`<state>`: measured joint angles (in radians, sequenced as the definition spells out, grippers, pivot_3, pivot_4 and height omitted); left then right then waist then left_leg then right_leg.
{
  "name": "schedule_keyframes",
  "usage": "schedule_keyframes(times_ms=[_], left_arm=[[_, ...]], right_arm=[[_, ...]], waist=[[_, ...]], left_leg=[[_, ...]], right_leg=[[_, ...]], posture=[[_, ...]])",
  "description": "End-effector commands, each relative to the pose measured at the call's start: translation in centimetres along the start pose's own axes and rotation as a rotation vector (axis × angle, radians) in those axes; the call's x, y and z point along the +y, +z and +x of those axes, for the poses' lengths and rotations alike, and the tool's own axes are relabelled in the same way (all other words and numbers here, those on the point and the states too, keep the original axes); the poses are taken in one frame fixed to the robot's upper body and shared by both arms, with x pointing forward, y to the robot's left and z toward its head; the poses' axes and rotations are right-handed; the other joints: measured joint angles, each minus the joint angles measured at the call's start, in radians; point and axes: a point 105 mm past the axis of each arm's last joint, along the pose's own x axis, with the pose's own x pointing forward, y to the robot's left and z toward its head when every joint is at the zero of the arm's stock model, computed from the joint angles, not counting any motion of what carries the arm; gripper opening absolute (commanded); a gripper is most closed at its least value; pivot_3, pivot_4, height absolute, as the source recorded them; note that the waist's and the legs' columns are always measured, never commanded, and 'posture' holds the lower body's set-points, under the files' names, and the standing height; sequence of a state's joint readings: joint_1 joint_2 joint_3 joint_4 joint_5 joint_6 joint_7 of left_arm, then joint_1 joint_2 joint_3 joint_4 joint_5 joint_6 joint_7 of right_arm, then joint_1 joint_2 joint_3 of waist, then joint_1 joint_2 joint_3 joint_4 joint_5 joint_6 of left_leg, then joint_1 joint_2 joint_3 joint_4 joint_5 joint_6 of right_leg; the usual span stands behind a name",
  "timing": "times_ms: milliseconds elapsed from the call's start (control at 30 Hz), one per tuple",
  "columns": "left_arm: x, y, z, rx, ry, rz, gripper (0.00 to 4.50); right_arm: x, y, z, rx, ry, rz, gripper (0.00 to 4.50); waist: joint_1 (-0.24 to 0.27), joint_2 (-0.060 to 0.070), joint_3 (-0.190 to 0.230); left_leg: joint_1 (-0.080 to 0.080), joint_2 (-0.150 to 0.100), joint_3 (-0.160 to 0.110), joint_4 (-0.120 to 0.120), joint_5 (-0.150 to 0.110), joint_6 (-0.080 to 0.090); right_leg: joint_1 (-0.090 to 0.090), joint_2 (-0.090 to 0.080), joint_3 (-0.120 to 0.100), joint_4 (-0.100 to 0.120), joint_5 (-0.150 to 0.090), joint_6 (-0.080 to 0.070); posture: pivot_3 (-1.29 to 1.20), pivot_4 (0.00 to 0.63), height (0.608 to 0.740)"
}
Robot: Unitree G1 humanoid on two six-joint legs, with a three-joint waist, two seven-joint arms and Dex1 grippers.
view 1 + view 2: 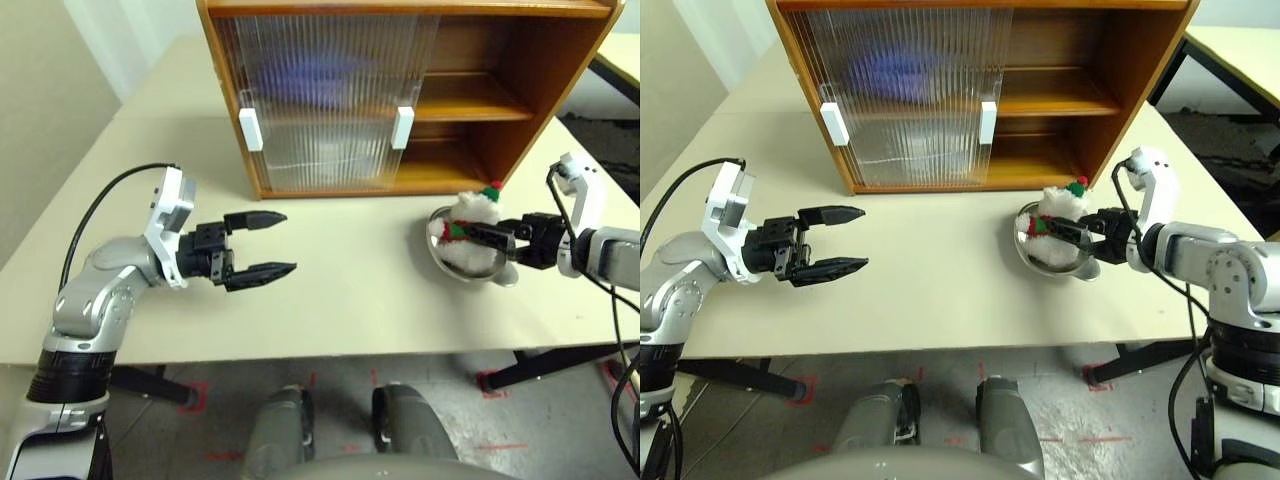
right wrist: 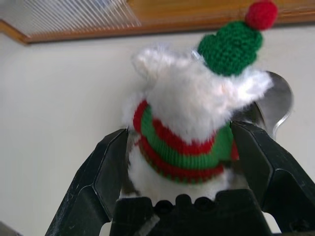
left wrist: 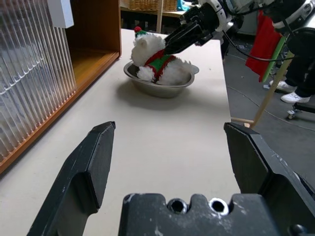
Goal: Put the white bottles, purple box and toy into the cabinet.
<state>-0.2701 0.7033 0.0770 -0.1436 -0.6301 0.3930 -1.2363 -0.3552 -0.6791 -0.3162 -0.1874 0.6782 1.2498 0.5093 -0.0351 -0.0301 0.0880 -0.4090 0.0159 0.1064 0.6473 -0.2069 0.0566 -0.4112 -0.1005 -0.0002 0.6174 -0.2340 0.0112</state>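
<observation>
A small fluffy white plush toy (image 2: 189, 105) in a red-and-green striped scarf and a green hat with a red bobble sat in a shiny steel bowl (image 1: 497, 273) on the pale beige tabletop (image 1: 350, 290), just in front of the open right half of the large orange-brown wooden cabinet (image 1: 520, 70). The right gripper (image 2: 189, 152) had its two black fingers spread wide, one on each side of the toy's scarfed middle, close against the fur but not visibly pressing it. The left gripper (image 1: 262, 243) hovered over bare tabletop well to the left of the bowl, its fingers parted and empty, pointing across toward the toy. Both ribbed translucent sliding doors (image 1: 320, 95), each with a white handle (image 1: 403, 127), were stacked over the cabinet's left half, with a blurred purple shape (image 1: 325, 72) behind them on the upper level and a pale one below it; the right side of the inner wooden shelf (image 1: 470, 105) lay exposed.
</observation>
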Motion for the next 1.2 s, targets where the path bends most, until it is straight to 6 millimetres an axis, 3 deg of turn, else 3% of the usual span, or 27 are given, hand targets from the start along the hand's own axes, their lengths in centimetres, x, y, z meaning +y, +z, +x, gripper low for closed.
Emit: schedule_keyframes(times_ms=[33, 267, 367, 467, 700, 1000, 1200], left_arm=[[-0.2, 0.2, 0.4, 0.005, -0.007, 0.026, 4.5], [0.0, 0.1, 0.5, -0.003, 0.007, 0.033, 4.5], [0.0, 0.1, 0.7, -0.01, 0.003, 0.031, 4.5], [0.0, 0.1, 0.6, -0.001, 0.002, 0.035, 4.5], [0.2, 0.4, 0.3, 0.006, 0.008, 0.046, 4.5], [0.1, 0.5, 1.0, -0.013, 0.022, 0.058, 4.5], [-0.1, 0.4, 0.9, -0.017, 0.05, 0.057, 4.5]], right_arm=[[0.3, 0.4, 0.1, -0.016, 0.018, -0.008, 3.49], [-0.3, 1.2, -1.1, -0.013, 0.02, -0.034, 0.86], [0.2, 1.3, -1.0, -0.01, 0.044, -0.037, 0.02], [1.0, 2.7, -1.7, -0.045, 0.106, -0.033, 0.01], [1.3, 10.1, -4.1, -0.299, 0.137, -0.11, 0.01], [-1.3, 15.7, -0.4, -0.498, 0.009, -0.259, 0.01], [-1.7, 18.9, 1.4, -0.59, -0.035, -0.366, 0.01]], waist=[[0.0, 0.0, 0.0], [0.0, -0.003, -0.002], [-0.001, -0.004, -0.003], [-0.001, -0.004, -0.003], [0.001, -0.004, -0.003], [-0.003, -0.005, -0.004], [0.001, -0.005, -0.003]], left_leg=[[0.0, 0.0, 0.0, 0.0, 0.0, 0.0], [0.0, 0.0, 0.0, 0.0, 0.0, 0.0], [0.0, 0.0, 0.0, 0.0, 0.0, 0.0], [0.0, 0.0, 0.0, 0.0, 0.0, 0.0], [0.0, 0.0, 0.0, 0.001, 0.0, 0.0], [0.001, 0.0, 0.001, 0.0, 0.0, 0.0], [0.001, 0.0, 0.001, 0.0, 0.0, 0.0]], right_leg=[[0.0, 0.0, 0.0, 0.0, 0.0, 0.0], [0.0, 0.0, 0.0, 0.0, 0.0, 0.0], [0.0, 0.0, 0.0, 0.0, 0.0, 0.0], [0.0, 0.0, 0.0, 0.0, 0.0, 0.0], [0.0, 0.0, 0.0, 0.0, 0.001, 0.0], [0.0, 0.0, 0.001, 0.0, 0.001, 0.0], [0.0, 0.0, 0.001, 0.002, 0.002, 0.0]], posture=[[0.0, 0.025, 0.74], [0.0, 0.016, 0.74], [0.0, 0.016, 0.74], [0.0, 0.014, 0.74], [0.01, 0.023, 0.74], [0.05, 0.027, 0.74], [0.08, 0.025, 0.74]])
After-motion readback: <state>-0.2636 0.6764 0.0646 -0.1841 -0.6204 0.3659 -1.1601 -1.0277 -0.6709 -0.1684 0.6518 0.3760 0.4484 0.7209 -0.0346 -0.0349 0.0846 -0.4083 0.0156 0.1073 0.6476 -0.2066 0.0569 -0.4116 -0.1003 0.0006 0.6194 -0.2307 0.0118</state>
